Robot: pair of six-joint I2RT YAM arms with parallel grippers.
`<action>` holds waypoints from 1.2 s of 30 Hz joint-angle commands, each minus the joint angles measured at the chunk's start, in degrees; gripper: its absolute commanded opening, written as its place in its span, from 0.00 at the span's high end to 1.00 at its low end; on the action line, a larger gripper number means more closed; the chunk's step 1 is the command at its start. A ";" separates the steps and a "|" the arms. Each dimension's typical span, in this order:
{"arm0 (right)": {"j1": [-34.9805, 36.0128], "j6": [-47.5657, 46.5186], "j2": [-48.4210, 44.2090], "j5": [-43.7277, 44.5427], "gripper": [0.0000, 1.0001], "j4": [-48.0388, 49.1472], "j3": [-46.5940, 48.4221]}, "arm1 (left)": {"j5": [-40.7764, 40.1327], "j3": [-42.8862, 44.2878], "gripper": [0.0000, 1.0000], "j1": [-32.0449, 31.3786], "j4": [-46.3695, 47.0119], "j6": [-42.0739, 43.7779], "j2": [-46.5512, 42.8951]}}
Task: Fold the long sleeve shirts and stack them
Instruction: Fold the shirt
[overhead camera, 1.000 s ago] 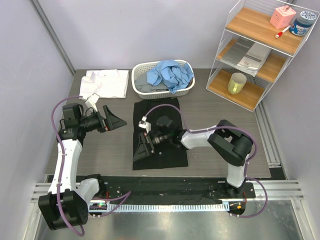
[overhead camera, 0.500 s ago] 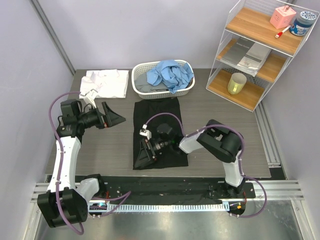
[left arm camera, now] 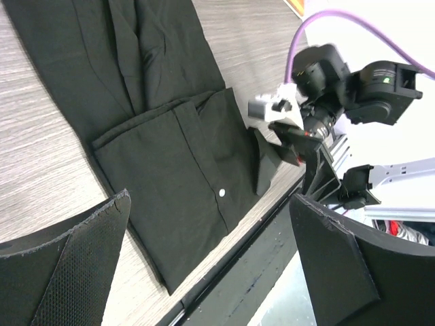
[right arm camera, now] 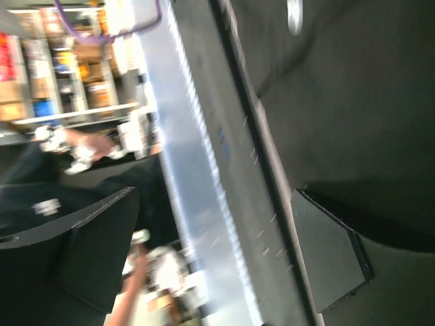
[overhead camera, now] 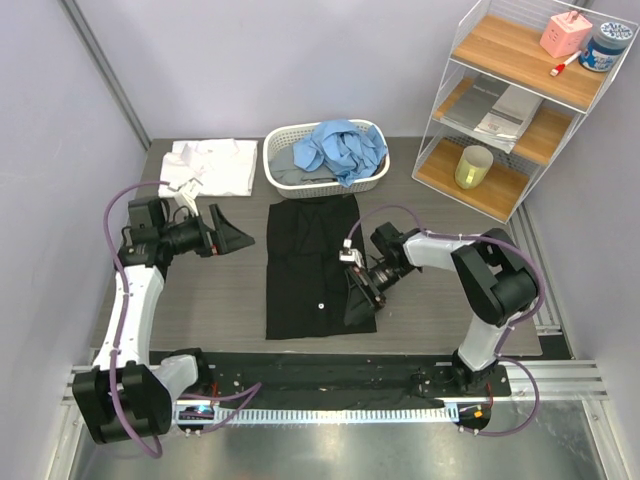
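the left pincer (overhead camera: 235, 237) hangs above the table (overhead camera: 220, 300), its fingers spread wide with nothing between them. in its own view (left arm camera: 211, 200) the gap frames the black shirt (left arm camera: 170, 156) below and ahead of it. from above, the black shirt (overhead camera: 310, 260) lies to this pincer's right, flat on the table as a long strip, collar end away from the arm bases. a folded layer covers the strip's near half, and one small white button (left arm camera: 221, 193) shows on it.

the right pincer (overhead camera: 358, 285) is low at the shirt's right edge, pointing toward the near corner. a small flap of black cloth (overhead camera: 358, 302) stands up just beside it. in its own blurred view (right arm camera: 214, 197) the fingers are well apart and the table edge, the rail and some of the room beyond show in the gap. dark cloth (right arm camera: 353, 102) fills the side by one finger. whether that finger touches the cloth cannot be told.

a white shirt (overhead camera: 215, 165) lies beyond the left pincer at the far left of the table. a white basket (overhead camera: 275, 165) sits beyond both pincers, just past the black shirt's collar, with a crumpled light blue shirt (overhead camera: 340, 148) in it. a wire shelf (overhead camera: 500, 100) stands well off to the right pincer's right.
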 commanded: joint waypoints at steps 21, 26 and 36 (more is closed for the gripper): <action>-4.64 9.97 -1.45 3.16 0.00 7.89 -12.03 | -4.01 1.26 0.00 -2.86 1.16 9.59 2.20; -4.64 -1.28 -4.39 -3.51 0.00 -8.81 -5.09 | -26.55 6.36 0.00 -18.92 -9.68 31.42 -0.51; -4.55 15.47 -7.26 8.76 0.05 13.01 5.82 | -51.19 -4.97 0.00 -59.12 -9.16 42.95 -9.40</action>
